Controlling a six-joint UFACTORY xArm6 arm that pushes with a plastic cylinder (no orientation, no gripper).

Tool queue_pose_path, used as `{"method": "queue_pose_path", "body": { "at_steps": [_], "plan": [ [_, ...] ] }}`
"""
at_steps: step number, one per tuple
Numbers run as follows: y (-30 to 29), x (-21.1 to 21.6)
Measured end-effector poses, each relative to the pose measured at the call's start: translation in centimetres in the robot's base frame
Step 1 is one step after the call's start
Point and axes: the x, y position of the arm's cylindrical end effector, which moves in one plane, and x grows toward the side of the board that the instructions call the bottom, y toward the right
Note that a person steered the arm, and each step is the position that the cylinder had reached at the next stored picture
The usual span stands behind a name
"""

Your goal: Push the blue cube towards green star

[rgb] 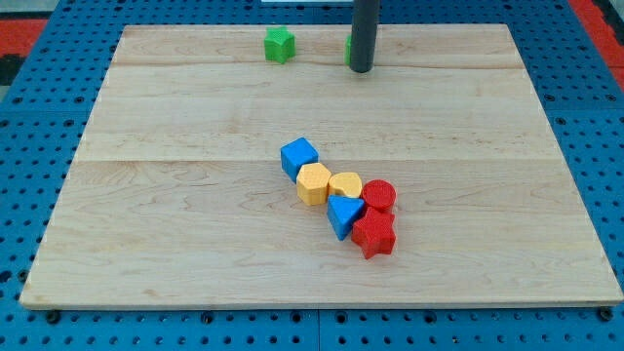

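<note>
My tip [361, 69] rested near the view's top edge of the wooden board [195, 244], a plain rod with no jaws to open or close, holding nothing; it stood against a green block [349, 51] mostly hidden behind it, whose shape I could not tell. The green star [279, 44] sat just to the view's left of it. The blue cube [299, 157] lay well apart, mid-board, heading a tight cluster: a yellow hexagon [314, 183], a yellow heart [345, 185], a blue triangle [342, 215], a red cylinder [379, 196] and a red star [373, 235]. Judging by that, the push had not yet started; the tip likely needed to come round below the cube.
</note>
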Motion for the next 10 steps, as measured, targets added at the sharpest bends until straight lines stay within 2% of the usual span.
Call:
{"method": "queue_pose_path", "body": {
  "at_steps": [1,2,3,4,5,6,7,8,9,10],
  "plan": [
    [1.3,-0.4],
    [4.9,3.2],
    [3.2,10.6],
    [-2.5,13.8],
    [-5.8,16.5],
    [-12.4,16.5],
    [-14.9,16.5],
    [-15.6,20.9],
    [-19.7,23.5],
    [-19.8,25.3]
  ]
}}
